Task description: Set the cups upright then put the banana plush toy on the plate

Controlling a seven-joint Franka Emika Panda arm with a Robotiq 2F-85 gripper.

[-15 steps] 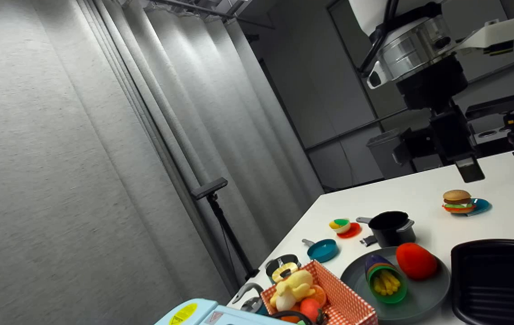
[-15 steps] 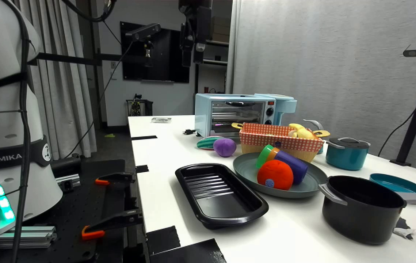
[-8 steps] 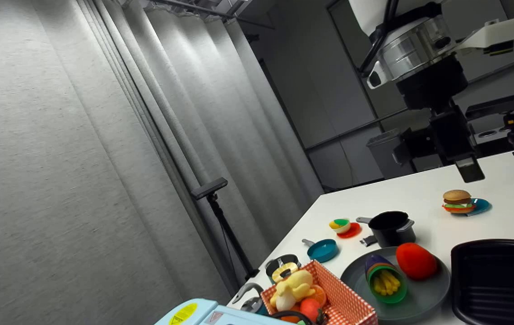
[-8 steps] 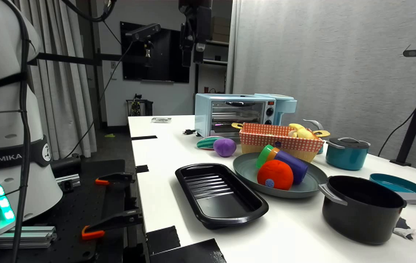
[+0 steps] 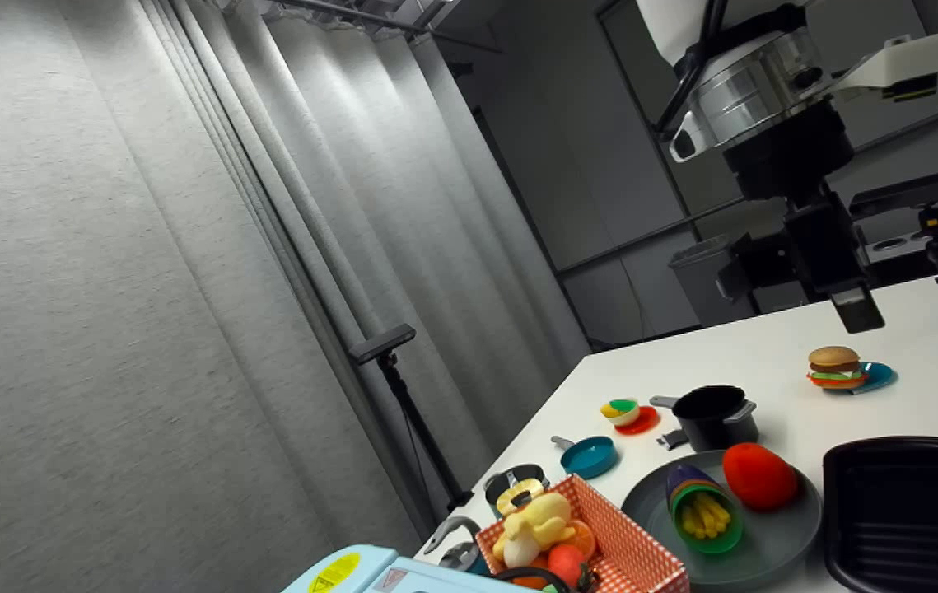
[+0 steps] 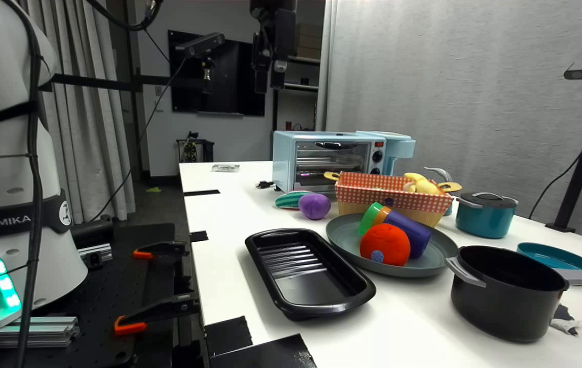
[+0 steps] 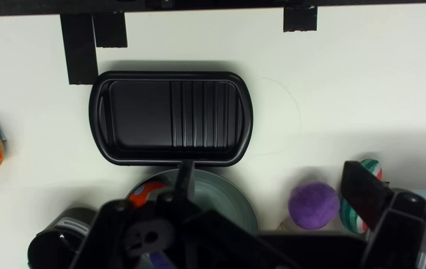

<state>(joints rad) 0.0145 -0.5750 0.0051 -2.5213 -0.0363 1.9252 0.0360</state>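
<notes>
My gripper (image 5: pixel 798 302) is open and empty, held high above the table, and also shows in an exterior view (image 6: pixel 269 84). Its spread fingers (image 7: pixel 269 165) hang over the work area in the wrist view. The nested green, orange and purple cups (image 6: pixel 407 229) lie on their side on a large grey dish (image 6: pixel 342 240), with yellow sticks in the green mouth (image 5: pixel 730 539). A yellow plush (image 5: pixel 541 520), apparently the banana toy, sits on top of the basket's contents; it also shows in an exterior view (image 6: pixel 422 185). The round red plate (image 5: pixel 641 421) is partly covered by a small bowl.
A red plush ball (image 6: pixel 385 244) touches the cups. A black tray (image 6: pixel 316 268), black pot (image 6: pixel 505 301), checkered basket (image 6: pixel 372 190), purple plush (image 7: pixel 313 205), watermelon plush (image 6: pixel 291 200), toaster oven (image 6: pixel 291 161), teal pan (image 5: pixel 590 457) and burger toy (image 5: pixel 835 368) stand around.
</notes>
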